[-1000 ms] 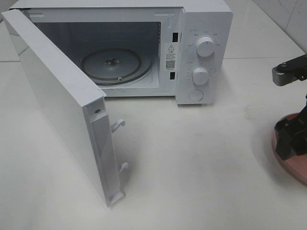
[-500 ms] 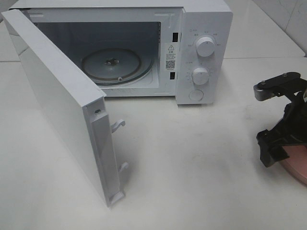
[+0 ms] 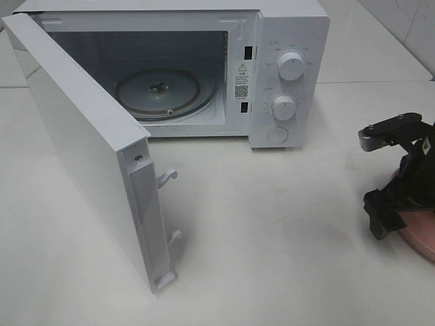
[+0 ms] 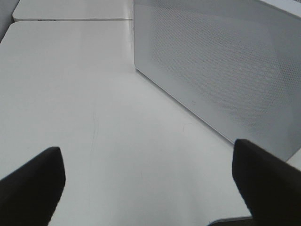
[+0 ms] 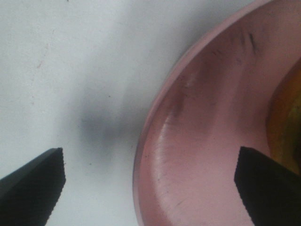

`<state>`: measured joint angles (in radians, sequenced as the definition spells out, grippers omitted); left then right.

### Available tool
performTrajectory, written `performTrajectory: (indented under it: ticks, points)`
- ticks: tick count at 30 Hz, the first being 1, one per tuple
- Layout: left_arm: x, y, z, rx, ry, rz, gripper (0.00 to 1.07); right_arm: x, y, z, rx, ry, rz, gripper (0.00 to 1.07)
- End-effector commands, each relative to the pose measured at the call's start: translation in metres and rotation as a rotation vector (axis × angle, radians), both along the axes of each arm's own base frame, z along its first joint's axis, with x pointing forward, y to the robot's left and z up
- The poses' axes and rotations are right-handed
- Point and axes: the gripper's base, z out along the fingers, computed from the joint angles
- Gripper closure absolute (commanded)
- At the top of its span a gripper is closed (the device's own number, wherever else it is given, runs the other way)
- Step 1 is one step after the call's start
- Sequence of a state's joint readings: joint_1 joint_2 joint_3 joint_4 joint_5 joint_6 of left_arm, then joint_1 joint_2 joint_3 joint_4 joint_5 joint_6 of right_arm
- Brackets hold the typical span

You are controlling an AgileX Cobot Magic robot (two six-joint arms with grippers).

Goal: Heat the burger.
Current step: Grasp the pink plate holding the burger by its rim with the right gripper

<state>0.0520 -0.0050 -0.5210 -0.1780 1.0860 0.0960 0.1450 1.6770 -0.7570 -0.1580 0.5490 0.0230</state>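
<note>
Both pairs of jaws stand wide apart and hold nothing: the left gripper (image 4: pixel 148 188) over the table (image 4: pixel 84 103), the right gripper (image 5: pixel 150 188) over the rim of the pink plate (image 5: pixel 188 165), near the burger (image 5: pixel 286 122).

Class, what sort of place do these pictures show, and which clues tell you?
Probably a kitchen-style setup on a white table: a white microwave with its door swung open, and a pink plate under a black robot arm.
</note>
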Motion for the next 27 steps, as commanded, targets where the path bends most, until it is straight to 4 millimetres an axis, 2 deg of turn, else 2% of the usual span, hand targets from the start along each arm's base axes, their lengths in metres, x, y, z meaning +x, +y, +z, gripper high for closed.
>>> performTrajectory:
  ticks: [1,18,20,21,23,24,25,26,27]
  points:
    - [-0.001,0.000,-0.001,-0.005,-0.022,0.005,0.18,0.004,-0.001,-0.007,0.002,0.003,-0.011,0.15]
    - [-0.001,0.000,-0.001,-0.005,-0.022,0.005,0.18,0.007,0.001,-0.029,0.009,0.046,-0.017,0.22]
    - [-0.001,0.000,-0.001,-0.005,-0.022,0.005,0.18,0.007,0.001,-0.030,0.009,0.050,-0.018,0.31]
    - [-0.001,0.000,-0.001,-0.005,-0.022,0.005,0.18,0.007,0.001,-0.030,0.009,0.050,-0.018,0.31]
    - [-0.001,0.000,-0.001,-0.005,-0.022,0.005,0.18,0.007,0.001,-0.032,0.012,0.054,-0.037,0.53]
    - [-0.001,0.000,-0.001,-0.005,-0.022,0.005,0.18,0.007,0.001,-0.032,0.012,0.054,-0.037,0.53]
    - [-0.001,0.000,-0.001,-0.005,-0.022,0.005,0.18,0.007,0.001,-0.032,0.013,0.053,-0.042,0.59]
    - [-0.001,0.000,-0.001,-0.005,-0.022,0.005,0.18,0.007,0.001,-0.032,0.011,0.052,-0.053,0.72]
    - [-0.001,0.000,-0.001,-0.005,-0.022,0.005,0.18,0.007,0.001,-0.032,0.011,0.052,-0.053,0.72]
